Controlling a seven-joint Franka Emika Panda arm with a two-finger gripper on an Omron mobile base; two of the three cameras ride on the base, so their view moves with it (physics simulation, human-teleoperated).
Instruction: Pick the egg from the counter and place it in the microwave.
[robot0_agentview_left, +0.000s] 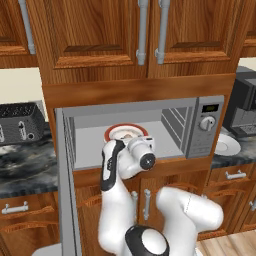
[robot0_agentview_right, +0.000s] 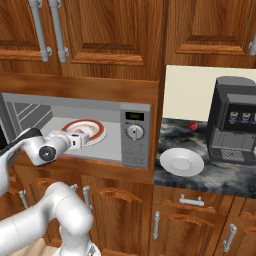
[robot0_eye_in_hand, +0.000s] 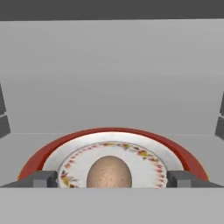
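End effector (robot0_eye_in_hand: 112, 180) stood wide apart inside the large silver-grey box microwave (robot0_agentview_left: 202, 131), gripping nothing.
Small tan-beige oval egg (robot0_eye_in_hand: 109, 172) lay low in the hand view's centre on the red-rimmed patterned plate (robot0_eye_in_hand: 144, 142); best step, I judged: withdraw straight back, fingertips (robot0_eye_in_hand: 41, 178) clear of egg and rim.

Egg (robot0_eye_in_hand: 109, 172): speckled tan-beige. Plate (robot0_eye_in_hand: 144, 151) under it: red rim, white centre, ring of small orange and yellow leaf marks. Microwave (robot0_agentview_left: 202, 131): silver-grey shell, pale grey interior, green-lit display. Counter (robot0_agentview_right: 220, 172): dark grey-black marbled stone. Cabinets (robot0_agentview_left: 100, 35): reddish-brown wood, silver handles. Saucer (robot0_agentview_right: 181, 161): plain white. Toaster (robot0_agentview_left: 21, 123): black.
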